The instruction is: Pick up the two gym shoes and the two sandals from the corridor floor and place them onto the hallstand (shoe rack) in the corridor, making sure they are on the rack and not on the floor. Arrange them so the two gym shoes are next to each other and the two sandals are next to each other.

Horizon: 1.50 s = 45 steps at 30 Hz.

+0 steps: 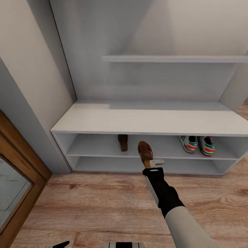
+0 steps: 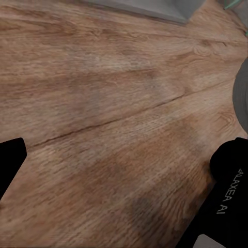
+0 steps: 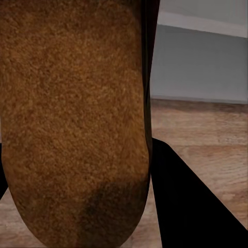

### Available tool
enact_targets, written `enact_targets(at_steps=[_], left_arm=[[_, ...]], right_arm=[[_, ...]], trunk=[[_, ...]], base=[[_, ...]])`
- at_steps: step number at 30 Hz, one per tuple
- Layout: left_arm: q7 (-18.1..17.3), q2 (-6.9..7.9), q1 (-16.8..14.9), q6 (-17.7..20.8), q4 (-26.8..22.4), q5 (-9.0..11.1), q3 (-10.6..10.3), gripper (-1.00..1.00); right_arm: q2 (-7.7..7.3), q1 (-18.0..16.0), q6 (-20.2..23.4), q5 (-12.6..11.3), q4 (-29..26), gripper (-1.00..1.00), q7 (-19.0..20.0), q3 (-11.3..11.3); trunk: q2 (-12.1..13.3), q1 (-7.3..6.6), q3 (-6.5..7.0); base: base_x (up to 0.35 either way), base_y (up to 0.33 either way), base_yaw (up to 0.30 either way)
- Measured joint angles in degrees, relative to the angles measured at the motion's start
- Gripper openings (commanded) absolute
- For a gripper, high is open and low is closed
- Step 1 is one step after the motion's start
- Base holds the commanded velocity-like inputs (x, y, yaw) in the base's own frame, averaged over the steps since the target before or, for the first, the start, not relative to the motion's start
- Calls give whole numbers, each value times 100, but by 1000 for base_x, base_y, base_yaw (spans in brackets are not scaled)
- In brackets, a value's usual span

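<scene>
Sandal [image 3: 72, 119] clamped in right hand [image 1: 151, 164]; head view shows gym shoes [image 1: 197, 144] shelved.

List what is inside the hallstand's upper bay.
In the hallstand bay: one sandal left of centre, two gym shoes at right. Their far ends are hidden beneath the top. The right gripper holds the other sandal in front.

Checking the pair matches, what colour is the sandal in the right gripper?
Brown, with a tan footbed: the sandal in the right gripper shows best in the head view.

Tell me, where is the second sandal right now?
In the head view the sandal is held in the right gripper, at the front of the hallstand, just right of the other sandal on its shelf.
</scene>
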Motion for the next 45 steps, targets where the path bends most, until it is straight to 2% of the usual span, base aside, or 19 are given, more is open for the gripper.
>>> enact_targets(at_steps=[45], left_arm=[[-2,-1,0,-4,8,-31,-3,100]], right_arm=[[0,2,0,9,4,-100,0,-4]], trunk=[[0,0,-2]], base=[[124,17,1]])
